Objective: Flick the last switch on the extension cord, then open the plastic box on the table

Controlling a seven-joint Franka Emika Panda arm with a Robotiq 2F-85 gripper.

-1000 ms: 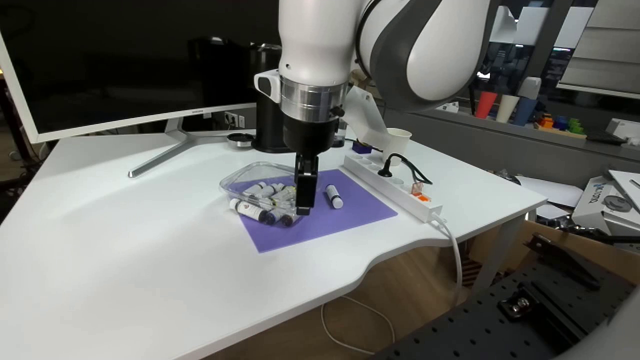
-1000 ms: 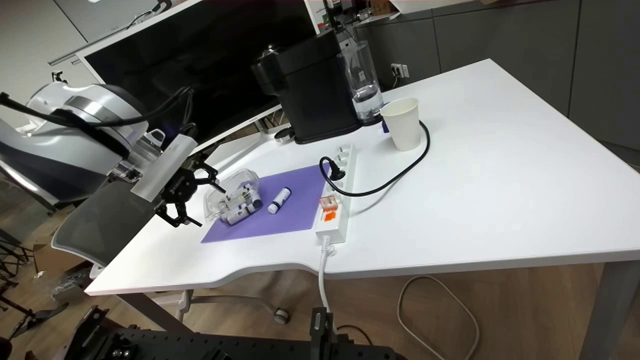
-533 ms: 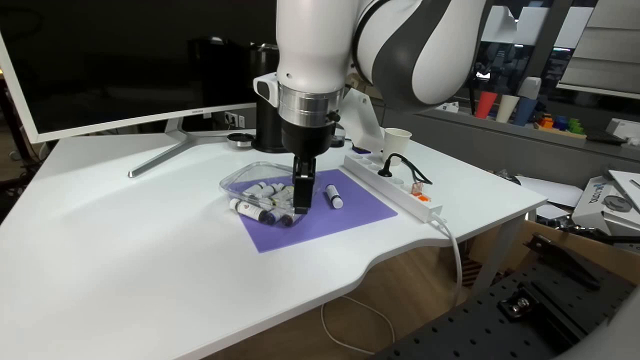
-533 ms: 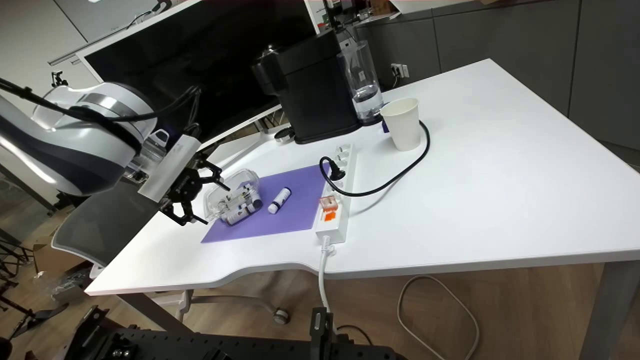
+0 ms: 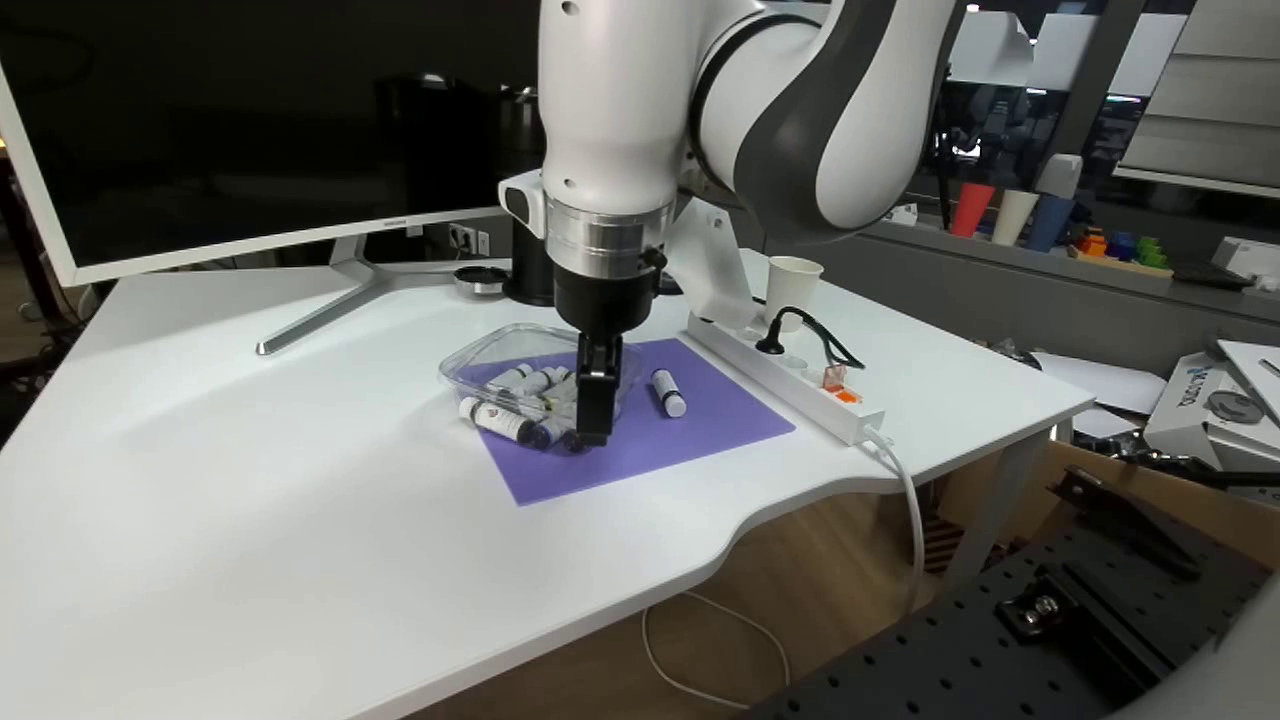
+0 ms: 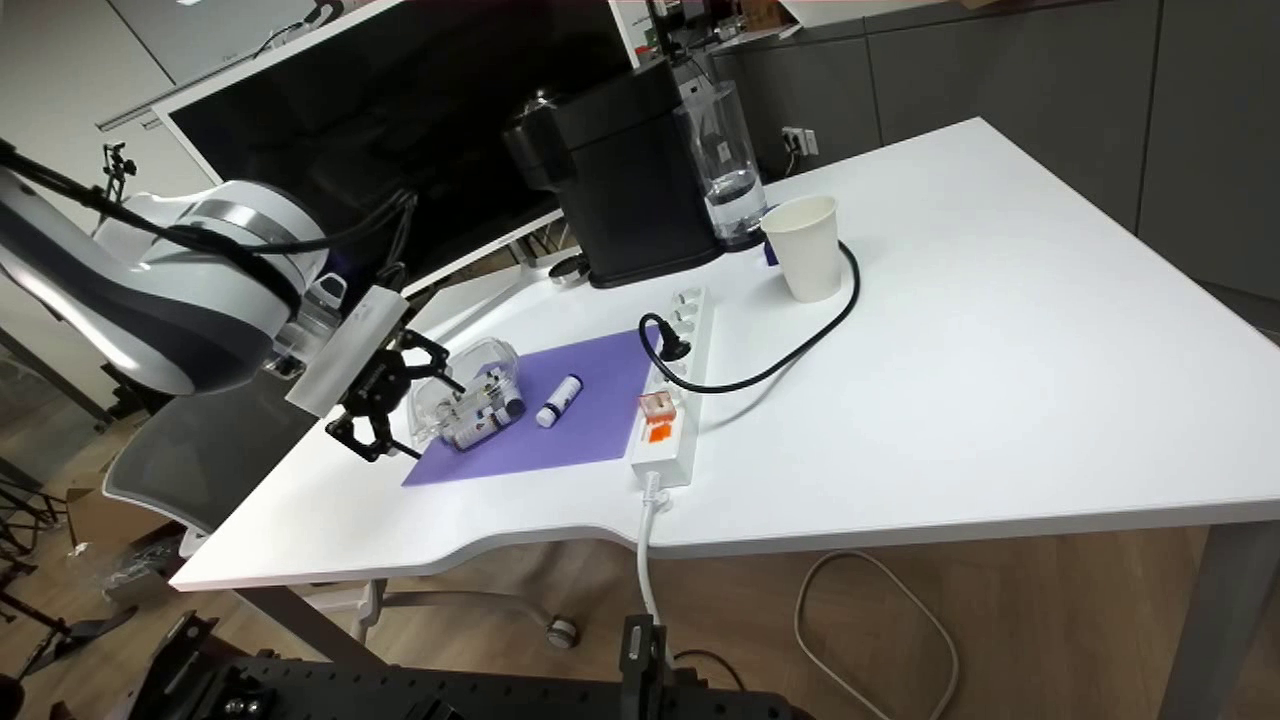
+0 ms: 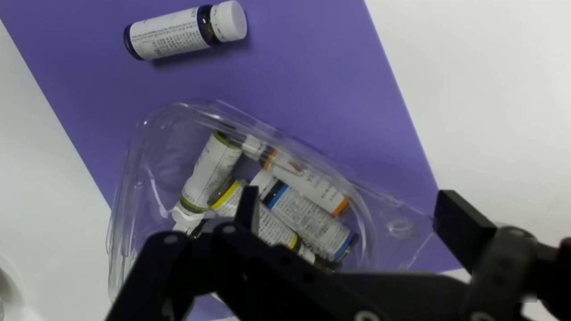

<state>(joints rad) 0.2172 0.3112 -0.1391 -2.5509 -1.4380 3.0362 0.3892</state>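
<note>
The plastic box (image 5: 505, 345) is clear, holds several small labelled vials, and lies on a purple sheet on the white table (image 5: 250, 500). It also shows in an exterior view (image 6: 490, 352) and in the wrist view (image 7: 154, 120), with a clear corner tab at its right. My gripper (image 7: 348, 203) is open and empty, its fingers either side of that tab end. In both exterior views the gripper (image 5: 594, 438) (image 6: 440, 424) is close over the box; contact cannot be told. The extension cord (image 5: 775, 375) (image 6: 665, 460) lies right of the sheet, with orange switch parts near its cable end.
A loose white-capped vial (image 5: 668, 392) (image 7: 178, 32) lies on the purple sheet (image 6: 600, 400) beside the box. A black plug (image 6: 672, 345) sits in the extension cord. A paper cup (image 6: 805, 250), a black machine (image 6: 635, 180) and a monitor (image 5: 250, 130) stand behind.
The gripper has moved down, and slightly left in an exterior view, closer over the box's near end. It stays open. The box, vials and extension cord have not moved.
</note>
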